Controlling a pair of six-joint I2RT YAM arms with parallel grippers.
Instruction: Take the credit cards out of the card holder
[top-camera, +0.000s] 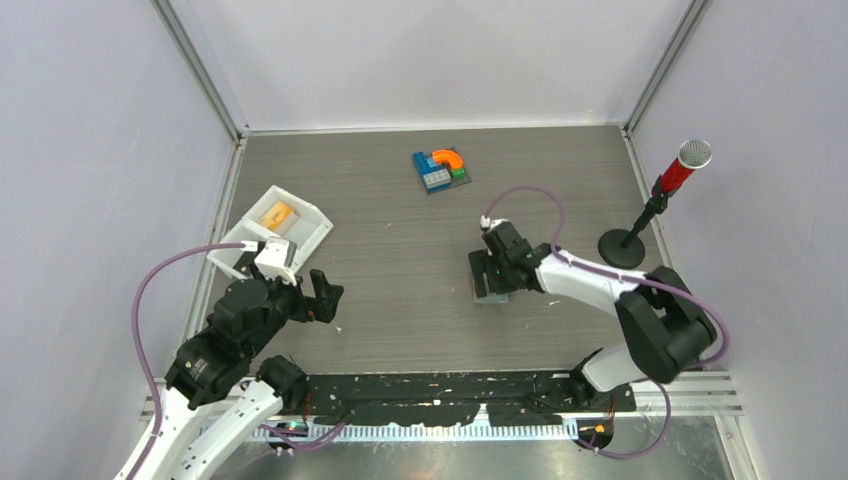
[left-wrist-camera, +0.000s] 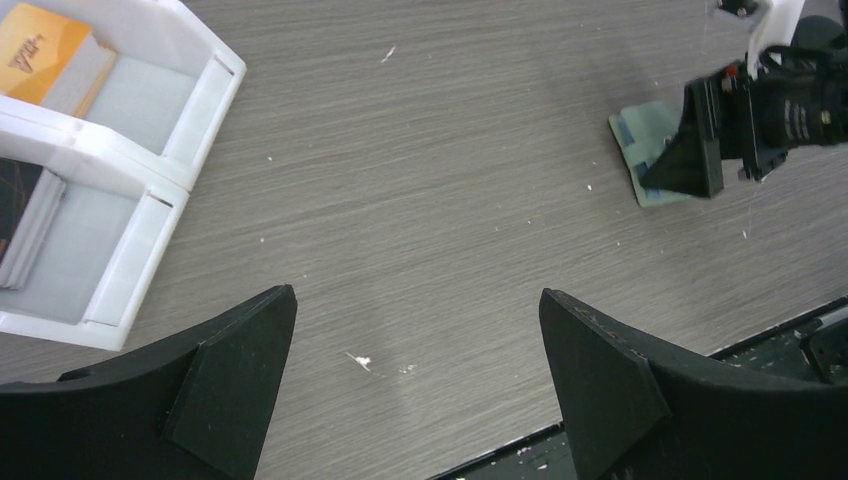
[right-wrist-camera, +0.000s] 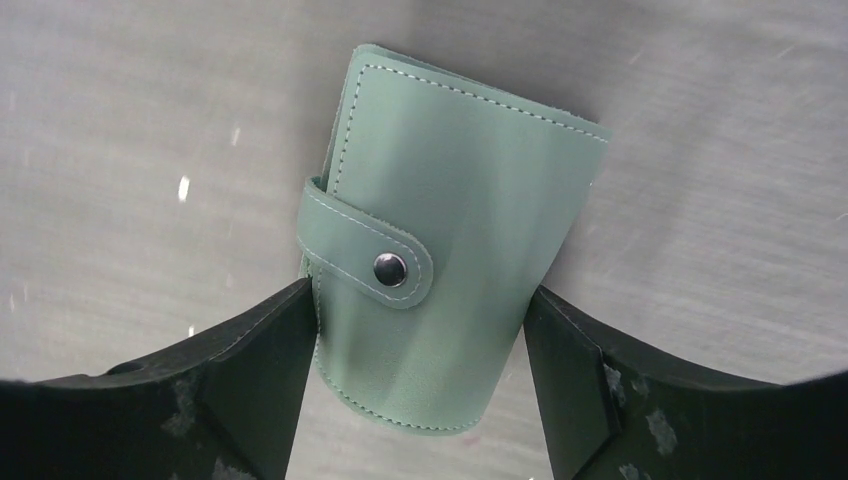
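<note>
Grey wood-grain table (top-camera: 400, 300) held the closed card holder (right-wrist-camera: 450, 250) mid-frame, straddled by the right gripper (right-wrist-camera: 420, 330), jaws spread; the left gripper (left-wrist-camera: 415, 375) gaped empty.

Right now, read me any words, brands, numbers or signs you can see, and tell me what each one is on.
Orange card in the white tray: a dark printed mark, too small and blurred to read.
Dark card in the tray's other compartment: thin lines, no readable text.
Card holder: plain, only a metal snap, no lettering.
Nothing else carries legible text.
</note>
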